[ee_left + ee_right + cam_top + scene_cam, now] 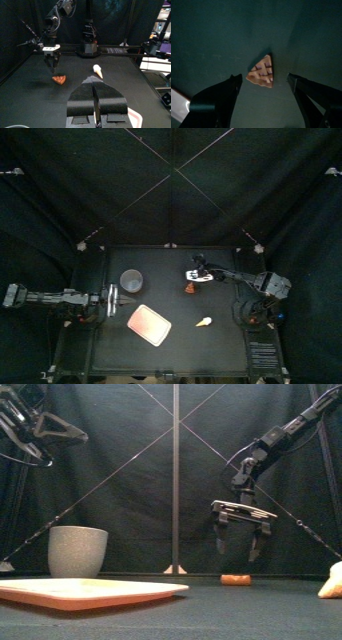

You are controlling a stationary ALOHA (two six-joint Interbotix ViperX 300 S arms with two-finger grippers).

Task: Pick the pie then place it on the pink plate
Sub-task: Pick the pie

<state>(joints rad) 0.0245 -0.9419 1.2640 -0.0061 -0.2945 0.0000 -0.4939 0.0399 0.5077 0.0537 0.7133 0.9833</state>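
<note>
Now: right gripper [241, 549] hangs over the pie [237, 579] with jaws apart, presumably lined up to straddle it before dropping. Pie lies on the bare table, right of centre in the front view, well apart from the tray [87, 592] at lower left. Right wrist view shows the pie's lattice top framed between both jaws; the front and left wrist views show the air gap above it. Left gripper [93, 82] rests at the top view's left, jaws together.

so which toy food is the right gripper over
The brown lattice-topped pie slice, below the open right gripper; the pale toy lies apart, nearer the front.
</note>
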